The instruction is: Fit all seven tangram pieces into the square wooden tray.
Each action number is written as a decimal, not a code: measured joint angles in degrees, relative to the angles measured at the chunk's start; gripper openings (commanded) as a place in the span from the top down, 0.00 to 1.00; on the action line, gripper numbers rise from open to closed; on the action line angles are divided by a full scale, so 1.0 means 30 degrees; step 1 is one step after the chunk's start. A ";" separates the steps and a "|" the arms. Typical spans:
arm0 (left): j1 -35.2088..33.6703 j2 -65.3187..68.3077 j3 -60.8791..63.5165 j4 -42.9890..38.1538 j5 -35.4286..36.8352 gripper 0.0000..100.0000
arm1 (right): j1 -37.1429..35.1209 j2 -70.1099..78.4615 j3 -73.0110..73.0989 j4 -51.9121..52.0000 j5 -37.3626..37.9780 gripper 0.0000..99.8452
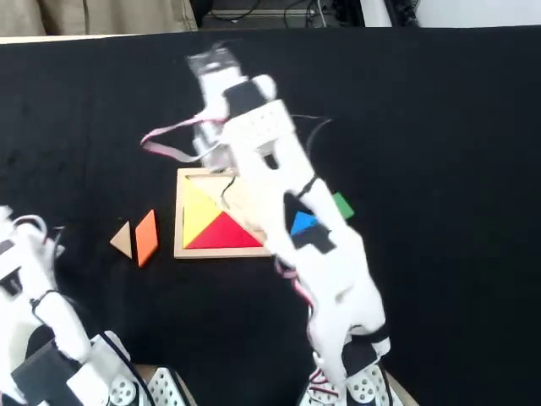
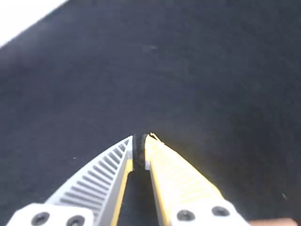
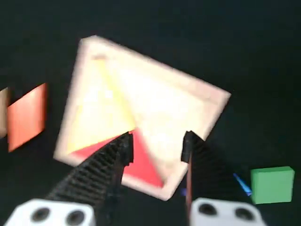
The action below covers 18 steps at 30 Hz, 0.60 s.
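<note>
My right claw [image 3: 157, 139] hangs open and empty over the square wooden tray [image 3: 169, 108]. Its fingertips frame the corner where the red triangle [image 3: 141, 161] sits, and the yellow triangle [image 3: 99, 113] lies seated just beyond. The rest of the tray floor is bare wood, so most of the fitting is yet to be done. The green square [image 3: 272, 184] and a blue piece [image 1: 303, 222] lie outside the tray close to this claw. The orange parallelogram [image 3: 27, 115] and a plain wooden triangle [image 1: 122, 238] lie on the tray's far side from them. My left claw [image 2: 141, 141] is pinched shut on nothing, with bare black tabletop [image 2: 197, 70] beneath it. The nearest risk, as I judge it, is dropping straight down from here: a fingertip could catch the red triangle's edge or the tray rim, lifting a seated piece or skidding the whole tray. The blue piece lies partly under my own arm — a low sweep towards it could knock it away. The orange and wooden pieces lie so close that pinching one may shove the other.
</note>
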 measured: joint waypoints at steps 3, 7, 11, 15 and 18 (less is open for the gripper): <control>-0.1377 0.0000 -0.0205 0.0645 0.0088 0.93 | -0.0586 -0.1201 0.1641 -0.0059 0.0059 0.89; -0.1934 0.0000 -0.1436 0.2960 -0.1788 0.93 | -0.0469 -0.1436 0.2842 -0.0381 0.0059 0.99; -0.1993 0.0000 -0.3399 0.6066 -0.5509 0.93 | -0.0498 -0.1465 0.2989 -0.0469 0.0088 0.99; -0.1641 0.0000 -0.6418 1.0198 -1.0286 0.93 | -0.0440 -0.1875 0.3018 -0.0117 0.0176 0.99; 0.0586 0.0000 -0.8059 1.3070 -1.1751 0.93 | 0.1026 -0.3370 0.3048 -0.0059 0.0205 0.99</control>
